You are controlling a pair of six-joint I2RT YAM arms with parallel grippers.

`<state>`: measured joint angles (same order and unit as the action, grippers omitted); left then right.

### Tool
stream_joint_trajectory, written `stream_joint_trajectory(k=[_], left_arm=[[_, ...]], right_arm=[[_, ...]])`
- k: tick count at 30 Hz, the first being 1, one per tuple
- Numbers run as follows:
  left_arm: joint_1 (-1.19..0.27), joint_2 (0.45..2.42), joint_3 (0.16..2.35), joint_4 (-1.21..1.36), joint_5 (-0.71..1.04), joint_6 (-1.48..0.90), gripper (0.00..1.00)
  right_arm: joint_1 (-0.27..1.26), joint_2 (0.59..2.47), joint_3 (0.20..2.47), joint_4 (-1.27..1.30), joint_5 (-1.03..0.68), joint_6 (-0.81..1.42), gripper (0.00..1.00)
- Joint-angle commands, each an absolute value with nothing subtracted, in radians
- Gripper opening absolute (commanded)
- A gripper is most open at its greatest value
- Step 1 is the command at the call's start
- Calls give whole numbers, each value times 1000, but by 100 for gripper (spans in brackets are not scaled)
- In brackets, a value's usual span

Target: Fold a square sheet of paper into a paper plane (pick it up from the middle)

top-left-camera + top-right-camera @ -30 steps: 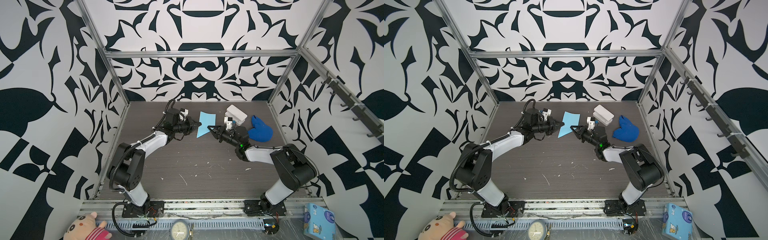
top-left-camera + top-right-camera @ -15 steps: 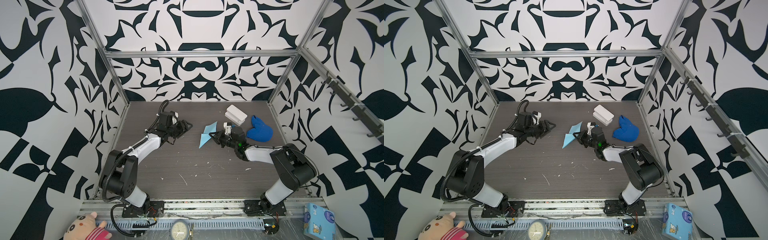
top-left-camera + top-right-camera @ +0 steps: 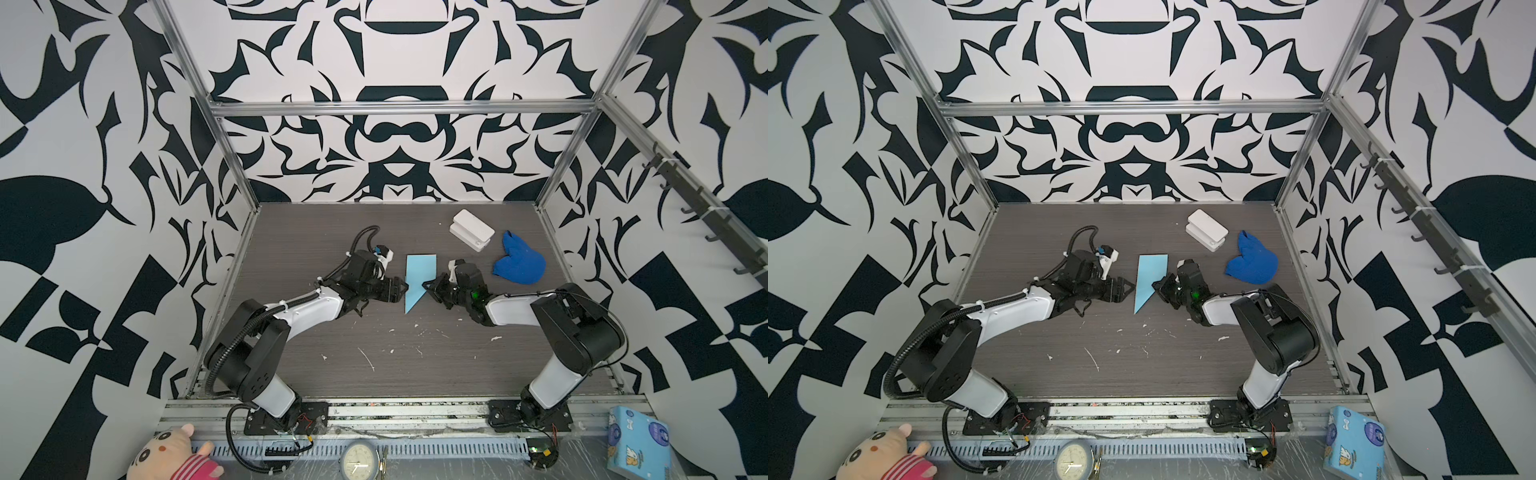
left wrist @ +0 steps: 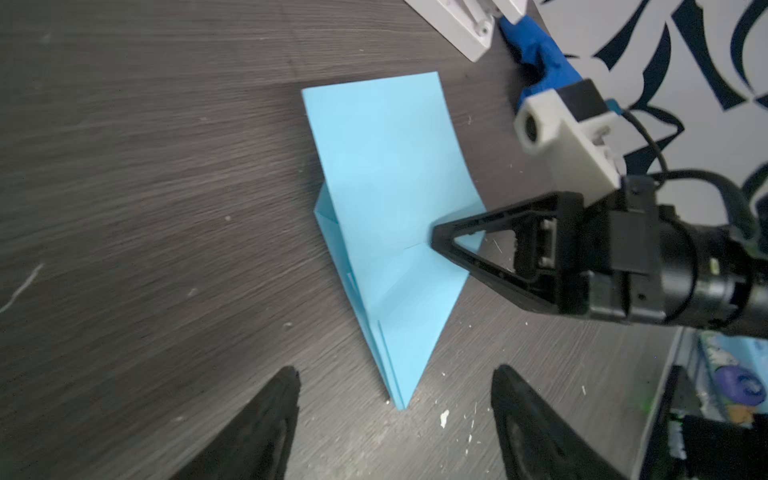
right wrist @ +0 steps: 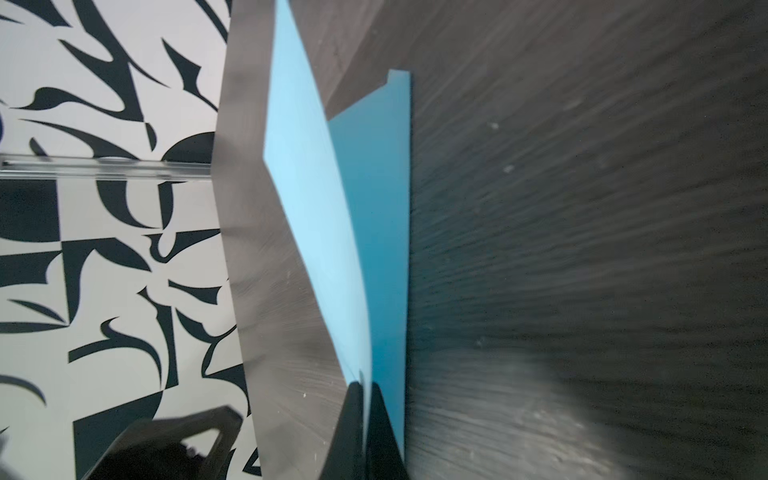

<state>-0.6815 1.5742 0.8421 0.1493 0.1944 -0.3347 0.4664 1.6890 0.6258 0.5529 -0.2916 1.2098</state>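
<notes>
Two grippers flank the paper plane (image 3: 419, 277), which sits mid-table (image 3: 415, 374), nearer the far edge. My right gripper (image 3: 426, 286) is clenched on its right edge, holding one flap raised. My left gripper (image 3: 402, 288) stands released, just beside its left edge.

Top views: high at front, looking down over whole counter (image 3: 415, 374).
Left wrist: close, facing paper plane (image 4: 386, 187) and right tool (image 4: 434, 240).
Right wrist: closest, along that plane.
</notes>
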Motion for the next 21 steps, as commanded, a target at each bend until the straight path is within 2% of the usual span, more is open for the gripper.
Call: stream_joint_trajectory(k=[1,5,11,16,21], left_arm=[[-732,1605,809,253,100,-131,77],[-752,1638,754,413,135,-51,80],[-789,1692,703,567,139,149,78],[-814,1760,707,642,126,226,72],[-827,1840,712,752,60,285,60]], right_arm=[[471,1643,625,498,-221,1269,0],[471,1622,647,436,-191,1352,0],[478,1584,742,236,-152,1372,0],[480,1597,777,195,-151,1392,0],[480,1618,788,195,-164,1427,0]])
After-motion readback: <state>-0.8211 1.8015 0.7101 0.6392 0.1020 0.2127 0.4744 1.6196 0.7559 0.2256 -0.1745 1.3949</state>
